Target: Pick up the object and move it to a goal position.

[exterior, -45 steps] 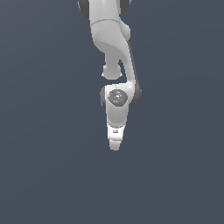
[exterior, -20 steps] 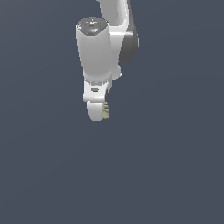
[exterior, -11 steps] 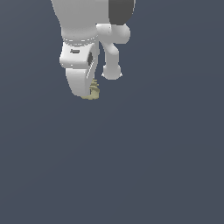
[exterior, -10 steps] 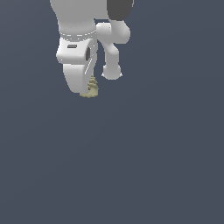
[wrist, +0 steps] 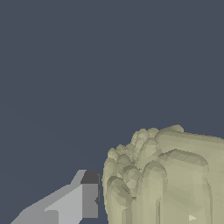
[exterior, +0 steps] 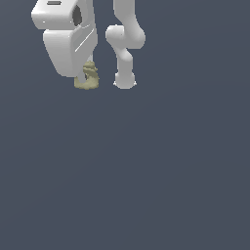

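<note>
The object [exterior: 88, 78] is a small tan-beige lumpy item with ridges. It sits at the tip of my white gripper [exterior: 84, 80], high at the exterior view's upper left, well above the dark floor. The gripper is shut on it. In the wrist view the object [wrist: 170, 179] fills the near corner, large and ridged, with one grey finger [wrist: 83, 199] pressed against its side. The other finger is hidden behind the object.
The white arm's links and base [exterior: 124, 80] stand just to the exterior view's right of the gripper. The plain dark grey floor [exterior: 146, 171] fills the remainder of both views.
The gripper has carried the object up and toward the exterior view's left, from the picture's middle to its upper left. The object stays in the fingers.
</note>
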Action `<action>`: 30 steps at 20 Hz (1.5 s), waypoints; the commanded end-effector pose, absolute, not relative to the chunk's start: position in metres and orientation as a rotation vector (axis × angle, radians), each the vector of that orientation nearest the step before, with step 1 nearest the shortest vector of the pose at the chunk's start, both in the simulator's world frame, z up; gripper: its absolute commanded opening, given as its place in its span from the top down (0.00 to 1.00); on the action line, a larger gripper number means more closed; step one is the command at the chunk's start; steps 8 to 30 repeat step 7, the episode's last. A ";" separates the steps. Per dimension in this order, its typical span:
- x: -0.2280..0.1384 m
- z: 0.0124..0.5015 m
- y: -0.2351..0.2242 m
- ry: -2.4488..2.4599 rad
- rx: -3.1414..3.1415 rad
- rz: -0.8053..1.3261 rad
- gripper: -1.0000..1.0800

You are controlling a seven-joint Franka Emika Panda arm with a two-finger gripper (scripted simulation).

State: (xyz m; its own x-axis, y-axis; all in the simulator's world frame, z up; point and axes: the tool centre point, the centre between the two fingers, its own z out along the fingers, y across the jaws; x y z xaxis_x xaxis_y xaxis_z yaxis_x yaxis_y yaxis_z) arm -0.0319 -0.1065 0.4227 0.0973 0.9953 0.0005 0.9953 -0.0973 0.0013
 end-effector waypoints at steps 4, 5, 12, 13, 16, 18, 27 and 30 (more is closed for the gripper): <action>-0.032 0.437 -0.112 2.111 2.327 0.000 1.00; -0.032 0.438 -0.112 2.111 2.327 0.000 1.00; -0.032 0.439 -0.113 2.111 2.327 0.000 1.00; -0.032 0.439 -0.113 2.111 2.327 0.000 1.00; -0.032 0.439 -0.113 2.111 2.327 0.000 1.00; -0.032 0.439 -0.113 2.111 2.327 0.000 1.00; -0.032 0.439 -0.113 2.111 2.327 0.000 1.00; -0.032 0.439 -0.113 2.111 2.327 0.000 1.00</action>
